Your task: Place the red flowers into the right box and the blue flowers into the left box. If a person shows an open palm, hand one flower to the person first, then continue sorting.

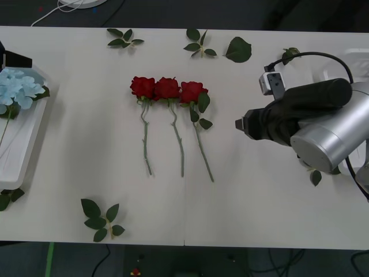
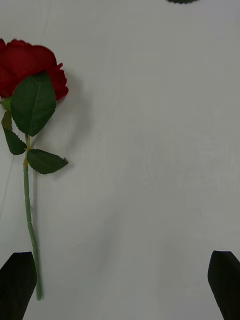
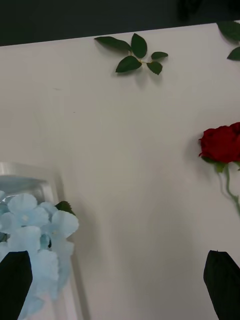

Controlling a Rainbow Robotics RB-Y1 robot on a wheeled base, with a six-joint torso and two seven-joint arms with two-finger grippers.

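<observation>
Three red flowers lie side by side at the table's middle, heads away from me: left [image 1: 142, 87], middle [image 1: 166, 88], right [image 1: 192, 92]. My right gripper [image 1: 241, 124] hovers open just right of them; its wrist view has the right rose [image 2: 30, 65] with the stem running down beside one black finger [image 2: 17, 285]. The blue flowers [image 1: 17, 89] lie in the left box [image 1: 23, 144] at the left edge. My left gripper [image 1: 11, 57] hangs open over that box, above the blue flowers [image 3: 37, 240]. The right box [image 1: 358, 60] is mostly hidden behind my right arm.
Loose green leaf sprigs lie along the far edge [image 1: 124, 37] [image 1: 199, 45] [image 1: 238, 50], at the front left [image 1: 102, 219], by the left box's near corner [image 1: 8, 198] and under my right arm [image 1: 315, 177]. Bare table lies between roses and left box.
</observation>
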